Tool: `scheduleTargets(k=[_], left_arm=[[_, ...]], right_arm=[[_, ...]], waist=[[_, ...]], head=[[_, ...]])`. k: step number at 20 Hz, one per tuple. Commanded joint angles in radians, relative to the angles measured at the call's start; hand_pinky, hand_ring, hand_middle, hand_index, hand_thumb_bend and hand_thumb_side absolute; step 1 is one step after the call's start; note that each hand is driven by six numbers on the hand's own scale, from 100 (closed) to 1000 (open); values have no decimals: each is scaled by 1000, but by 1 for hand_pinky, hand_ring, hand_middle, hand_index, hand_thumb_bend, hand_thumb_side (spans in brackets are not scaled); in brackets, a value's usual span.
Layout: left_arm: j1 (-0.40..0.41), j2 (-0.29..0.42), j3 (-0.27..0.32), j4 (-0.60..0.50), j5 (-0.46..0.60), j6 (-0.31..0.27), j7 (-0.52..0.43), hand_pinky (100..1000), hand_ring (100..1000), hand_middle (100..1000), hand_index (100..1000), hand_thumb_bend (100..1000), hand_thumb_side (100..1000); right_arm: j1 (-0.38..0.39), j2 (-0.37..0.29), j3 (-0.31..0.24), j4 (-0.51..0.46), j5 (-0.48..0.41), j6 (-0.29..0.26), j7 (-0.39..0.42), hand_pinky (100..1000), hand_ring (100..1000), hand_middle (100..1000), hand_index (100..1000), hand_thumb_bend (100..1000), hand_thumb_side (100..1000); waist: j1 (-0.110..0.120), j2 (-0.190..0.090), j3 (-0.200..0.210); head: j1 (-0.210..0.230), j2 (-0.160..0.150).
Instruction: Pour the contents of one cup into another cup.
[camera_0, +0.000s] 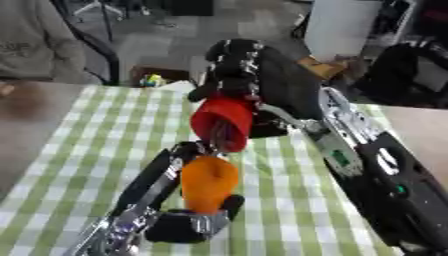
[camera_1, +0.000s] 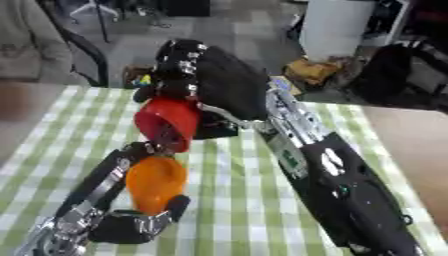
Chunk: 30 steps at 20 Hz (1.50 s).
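Two cups sit mid-frame over the green-and-white checked worktop (camera_0: 105, 130). At centre, the right hand (camera_0: 234, 67) has its fingers curled round a red plastic cup (camera_0: 223, 122), tipped mouth-down just above an orange plastic cup (camera_0: 208, 182), which the left hand (camera_0: 188, 220) clasps at lower centre.

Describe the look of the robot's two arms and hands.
Both arms are mostly black with silver metal joints. The right arm is bulky, with glossy black shells, a silver bracket and small green markings. The left robot hand and right robot hand are black.
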Motion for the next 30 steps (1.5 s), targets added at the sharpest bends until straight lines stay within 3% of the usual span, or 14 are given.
scheduleTargets(k=[1, 9, 13, 18, 24, 30], left_arm=[[-18, -1, 9, -22, 4, -1, 0, 142, 632, 272, 867, 100, 388], [-17, -1, 9, -22, 3, -1, 1, 142, 633, 269, 867, 100, 387], [-14, 4, 11, -19, -7, -4, 7, 143, 633, 269, 868, 100, 381], [3, 17, 22, 13, -43, -18, 42, 165, 648, 282, 875, 100, 373], [24, 22, 51, 135, -102, -48, 123, 173, 659, 287, 875, 100, 386], [22, 21, 104, 268, -137, -64, 231, 171, 660, 285, 875, 100, 418]], right_arm=[[-20, -7, 0, -9, 53, -9, -41, 651, 327, 412, 683, 100, 100], [-19, -4, 1, 8, 100, -5, -87, 641, 318, 399, 682, 100, 100], [-10, -2, -11, 34, 59, 12, -86, 585, 273, 334, 684, 100, 100], [4, -6, -29, 72, -106, 44, -22, 491, 198, 264, 684, 100, 100], [18, -17, -45, 53, -374, 89, 139, 453, 179, 240, 685, 100, 100], [26, -24, -53, 12, -504, 105, 245, 443, 174, 235, 686, 100, 100]], waist=[[3, -21, 1], [5, -21, -1], [6, -20, -2], [6, -19, -5], [6, -19, -9], [4, -19, -14]], head=[[-1, -13], [-2, -13], [-1, -13], [0, -15], [2, -17], [2, -21]])
